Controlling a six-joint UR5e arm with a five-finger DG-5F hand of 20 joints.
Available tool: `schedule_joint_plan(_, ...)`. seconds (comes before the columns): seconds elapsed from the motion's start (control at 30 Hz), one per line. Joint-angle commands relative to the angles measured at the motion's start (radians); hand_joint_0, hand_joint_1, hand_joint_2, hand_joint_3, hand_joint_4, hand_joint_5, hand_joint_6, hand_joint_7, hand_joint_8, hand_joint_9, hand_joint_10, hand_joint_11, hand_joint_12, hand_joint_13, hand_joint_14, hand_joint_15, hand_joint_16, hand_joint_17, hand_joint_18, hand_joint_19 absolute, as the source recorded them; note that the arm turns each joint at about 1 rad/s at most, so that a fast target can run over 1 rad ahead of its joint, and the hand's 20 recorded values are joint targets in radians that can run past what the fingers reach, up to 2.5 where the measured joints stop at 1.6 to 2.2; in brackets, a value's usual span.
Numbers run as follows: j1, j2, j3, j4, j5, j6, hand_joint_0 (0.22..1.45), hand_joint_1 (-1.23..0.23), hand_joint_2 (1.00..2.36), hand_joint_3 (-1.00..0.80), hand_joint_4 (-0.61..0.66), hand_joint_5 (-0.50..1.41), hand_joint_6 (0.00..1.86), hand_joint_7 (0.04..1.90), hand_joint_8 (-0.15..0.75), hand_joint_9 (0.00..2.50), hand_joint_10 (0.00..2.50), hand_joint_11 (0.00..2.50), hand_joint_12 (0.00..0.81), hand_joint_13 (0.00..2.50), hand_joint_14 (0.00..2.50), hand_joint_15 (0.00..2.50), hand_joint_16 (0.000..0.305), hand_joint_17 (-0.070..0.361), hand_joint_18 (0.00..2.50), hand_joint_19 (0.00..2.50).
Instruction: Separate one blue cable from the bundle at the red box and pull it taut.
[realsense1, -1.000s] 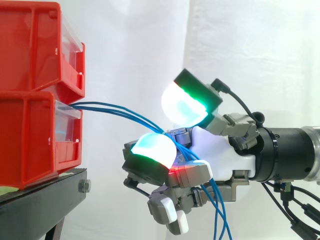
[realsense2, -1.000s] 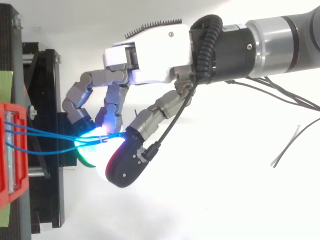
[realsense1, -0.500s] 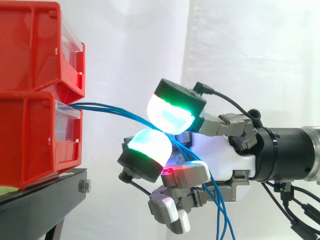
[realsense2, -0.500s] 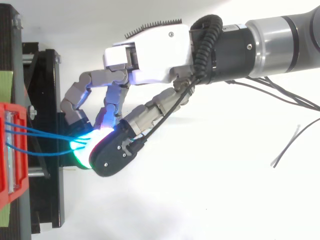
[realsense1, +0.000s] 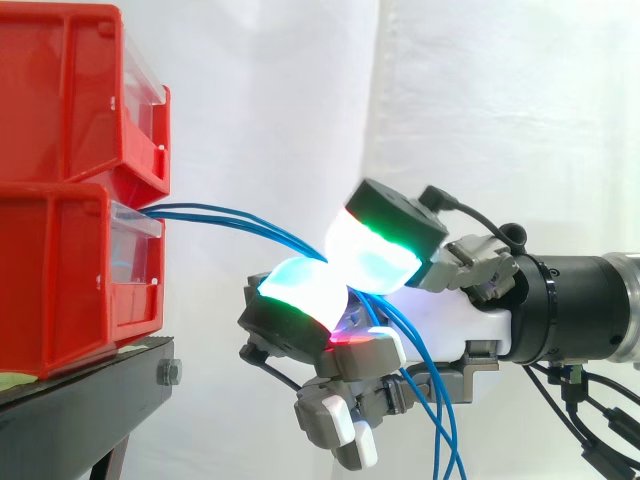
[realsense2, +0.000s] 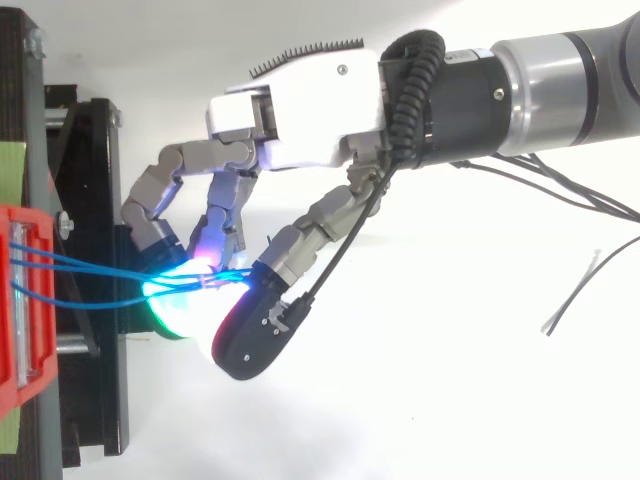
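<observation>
Several thin blue cables (realsense1: 225, 215) leave the clear front of the lower red bin (realsense1: 60, 285) and run right and downward to my hand (realsense1: 450, 310). Two glowing fingertips (realsense1: 300, 290), lit green and cyan, are pressed together around the bundle, and the cables pass between them. Past the hand the cables hang down (realsense1: 432, 420) below the palm. From above, the cables (realsense2: 90, 275) spread apart at the red bin (realsense2: 20, 300) and meet at the pinch beside my hand (realsense2: 300, 120). The other fingers curl below the pinch.
A second red bin (realsense1: 70, 90) is stacked on the lower one, both on a black stand (realsense1: 90, 400). A white curtain hangs behind. In the top view, thin loose wires (realsense2: 575, 290) lie on the white surface at the right.
The thumb pad, raised apart a second ago, swung toward the bins and has now come back down against the other glowing pad, with the cables between them. The arm has stayed put.
</observation>
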Motion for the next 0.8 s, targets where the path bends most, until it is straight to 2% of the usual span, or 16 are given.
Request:
schedule_joint_plan(0.0,-0.002,0.000,0.000,0.000,-0.001,0.000,0.56,-0.74,1.00,-0.50,0.05,-0.15,0.89,1.15,0.274,1.14,0.03,1.23,0.380,0.88,0.03,0.81,0.052,0.117,0.75,0.88)
schedule_joint_plan(0.2,0.000,0.000,0.000,0.000,-0.001,0.000,0.50,-0.54,1.00,-0.50,0.07,-0.15,0.89,1.13,0.300,1.19,0.03,1.23,0.397,0.91,0.03,0.80,0.055,0.124,0.78,0.90)
schedule_joint_plan(0.23,0.000,0.000,0.000,0.000,-0.001,0.000,0.50,-0.46,1.00,-0.50,0.07,-0.15,0.89,1.13,0.299,1.19,0.03,1.22,0.403,0.92,0.03,0.81,0.056,0.125,0.78,0.91)
schedule_joint_plan(0.3,0.000,0.000,0.000,0.000,-0.001,0.000,0.52,-0.39,1.00,-0.50,0.06,-0.15,0.88,1.12,0.296,1.20,0.03,1.22,0.394,0.92,0.03,0.80,0.054,0.121,0.77,0.92)
schedule_joint_plan(0.33,0.000,0.000,0.000,0.000,-0.001,0.000,0.57,-0.35,1.00,-0.50,0.04,-0.15,0.88,1.13,0.279,1.20,0.03,1.23,0.377,0.92,0.03,0.82,0.051,0.114,0.75,0.93)
schedule_joint_plan(0.4,0.000,0.000,0.002,0.000,0.000,0.000,0.62,-0.41,1.00,-0.50,0.03,-0.15,0.88,1.13,0.275,1.20,0.03,1.24,0.374,0.92,0.03,0.81,0.049,0.111,0.75,0.94)
schedule_joint_plan(0.53,0.000,0.000,0.000,0.000,-0.001,0.000,0.58,-0.55,1.02,-0.25,0.02,-0.15,0.87,1.13,0.284,1.18,0.03,1.25,0.383,0.92,0.03,0.82,0.050,0.113,0.75,0.96)
schedule_joint_plan(0.7,0.000,0.000,0.002,0.002,0.002,0.000,0.59,-0.73,1.02,-0.12,0.03,-0.15,0.88,1.14,0.319,1.17,0.03,1.23,0.418,0.92,0.03,0.82,0.058,0.131,0.79,0.92)
schedule_joint_plan(0.77,0.000,0.000,0.002,0.003,0.002,0.000,0.61,-0.78,1.02,-0.08,0.03,-0.16,0.89,1.18,0.286,1.13,0.03,1.23,0.400,0.89,0.03,0.83,0.054,0.121,0.74,0.94)
